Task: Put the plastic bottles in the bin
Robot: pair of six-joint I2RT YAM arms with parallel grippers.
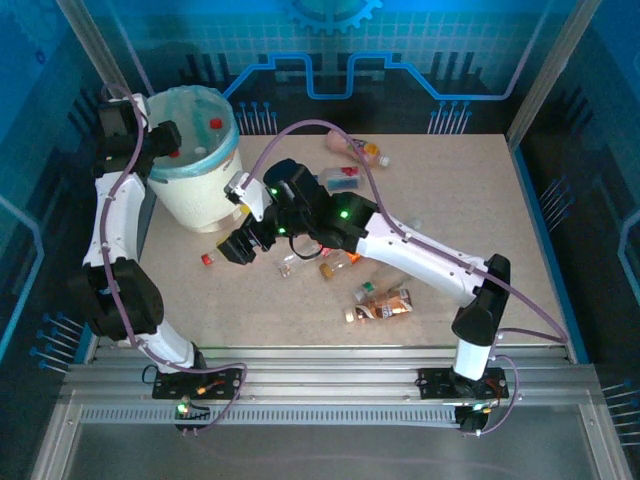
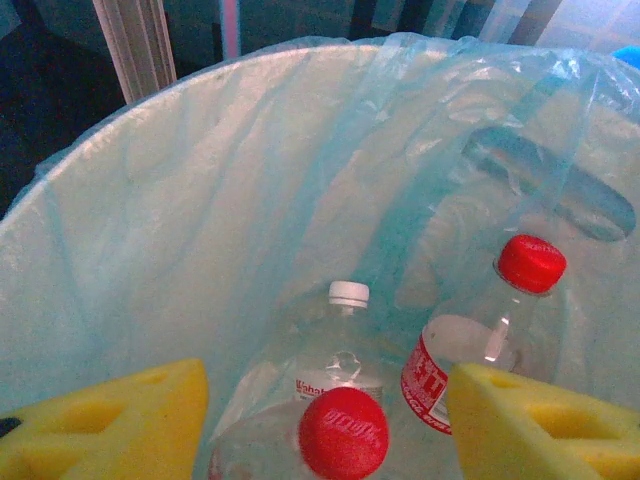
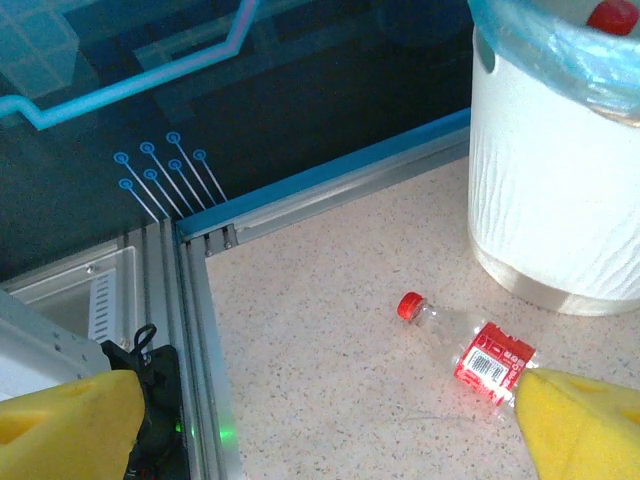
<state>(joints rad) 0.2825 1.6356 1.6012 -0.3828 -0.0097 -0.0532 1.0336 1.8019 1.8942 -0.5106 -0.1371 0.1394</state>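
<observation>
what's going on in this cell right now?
The left gripper hangs open over the bin, with three plastic bottles visible inside. The right gripper, also open, hovers above a red-capped bottle lying on the table beside the bin. Several other bottles lie mid-table, not yet binned.

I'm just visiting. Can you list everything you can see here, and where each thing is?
bin: one, white with a light-blue liner, far left of the table
bottles in the bin: three visible, clear, two red caps and one white cap
bottles on the table: about seven, clear, brown or pink-orange, scattered mid-table
red-capped bottle: one of those, clear with a red label, lying near the bin
table: one, speckled beige
left gripper: yellow pads, open, over the bin
right gripper: yellow pads, open, by the red-capped bottle
</observation>
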